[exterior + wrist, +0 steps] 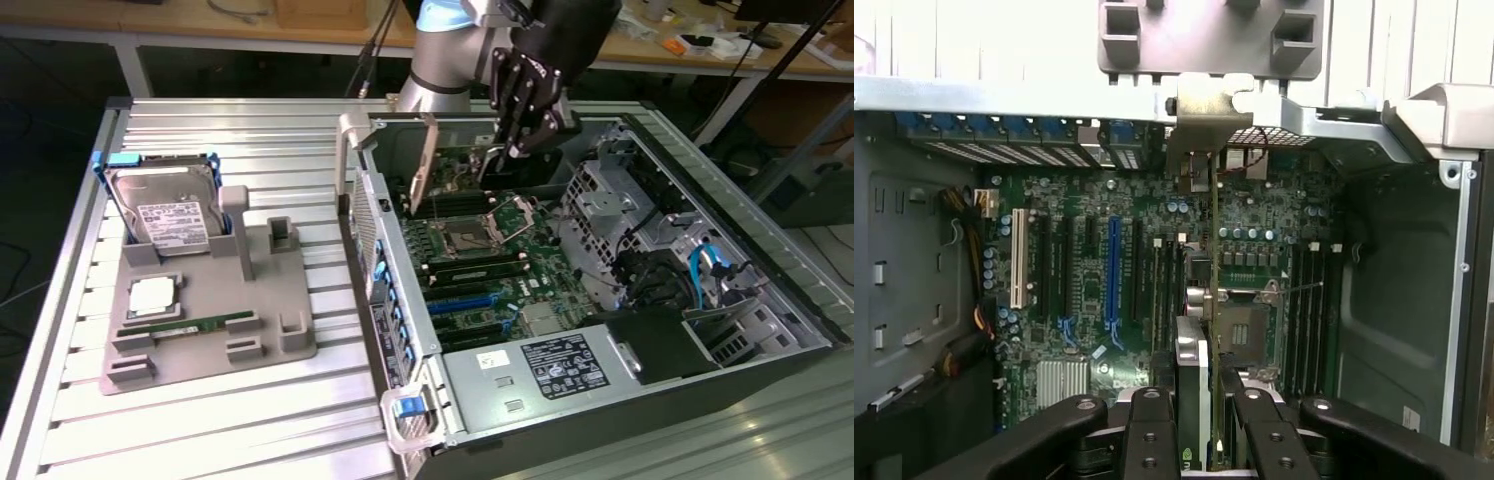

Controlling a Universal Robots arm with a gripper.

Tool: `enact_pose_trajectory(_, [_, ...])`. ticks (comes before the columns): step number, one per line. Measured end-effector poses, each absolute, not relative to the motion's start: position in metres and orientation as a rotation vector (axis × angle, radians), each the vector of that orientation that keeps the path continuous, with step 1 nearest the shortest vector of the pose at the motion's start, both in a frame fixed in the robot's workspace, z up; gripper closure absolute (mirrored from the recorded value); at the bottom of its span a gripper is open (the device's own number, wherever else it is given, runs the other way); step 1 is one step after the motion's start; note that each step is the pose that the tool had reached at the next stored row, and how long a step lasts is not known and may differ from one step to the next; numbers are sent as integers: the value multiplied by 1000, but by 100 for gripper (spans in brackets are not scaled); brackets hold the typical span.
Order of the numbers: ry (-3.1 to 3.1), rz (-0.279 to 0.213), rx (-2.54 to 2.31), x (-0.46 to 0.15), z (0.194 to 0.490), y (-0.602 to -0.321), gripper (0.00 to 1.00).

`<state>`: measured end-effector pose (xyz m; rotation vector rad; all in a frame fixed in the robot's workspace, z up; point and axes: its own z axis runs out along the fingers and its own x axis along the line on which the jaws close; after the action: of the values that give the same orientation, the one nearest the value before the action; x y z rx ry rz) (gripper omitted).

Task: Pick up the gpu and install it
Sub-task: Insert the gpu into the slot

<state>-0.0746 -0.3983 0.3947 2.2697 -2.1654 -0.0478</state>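
The gpu (pixel 454 160), a thin dark card with a silver end bracket (pixel 424 165), hangs on edge inside the open computer case (pixel 747 300), above the green motherboard (pixel 467 255). My gripper (pixel 523 135) is shut on the card's upper edge. In the wrist view the gpu (pixel 1212 250) appears edge-on as a thin line between my fingers (pixel 1154 430). Its bracket (pixel 1206 125) reaches the case's rear wall. It hovers over the board beside the CPU socket (pixel 1249 320), to one side of the blue slot (pixel 1114 280).
On the exterior view's left, a grey fixture tray (pixel 267 320) holds a hard drive (pixel 167 215), a processor (pixel 154 297) and a RAM stick (pixel 187 325). Inside the case are a power supply (pixel 561 365), a drive cage (pixel 627 190) and cables (pixel 707 270).
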Motion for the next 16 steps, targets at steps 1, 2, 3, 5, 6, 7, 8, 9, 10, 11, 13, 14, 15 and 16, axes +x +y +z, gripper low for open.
enact_pose_trajectory(1, [-2166,-48,2270,-75,394,-400,73])
enact_pose_trajectory(2, [-2165,-48,2270,-75,394,-401,73])
enact_pose_trajectory(3, [-2165,-48,2270,-75,394,-402,73])
enact_pose_trajectory(5, [-2165,-48,2270,-75,394,-405,73])
enact_pose_trajectory(6, [-2165,-48,2270,-75,393,-406,73])
enact_pose_trajectory(7, [-2165,-48,2270,-75,393,-407,73])
enact_pose_trajectory(8, [-2166,-48,2270,-75,392,-407,73])
enact_pose_trajectory(9, [-2166,-48,2270,-75,390,-408,73])
enact_pose_trajectory(10, [-2166,-48,2270,-75,388,-408,73])
enact_pose_trajectory(11, [-2166,-48,2270,-75,386,-408,73])
enact_pose_trajectory(13, [-2166,-48,2270,-75,383,-409,73])
enact_pose_trajectory(14, [-2165,-48,2270,-75,381,-409,73])
enact_pose_trajectory(15, [-2165,-47,2269,-75,379,-409,73])
enact_pose_trajectory(16, [-2165,-47,2269,-75,378,-409,73])
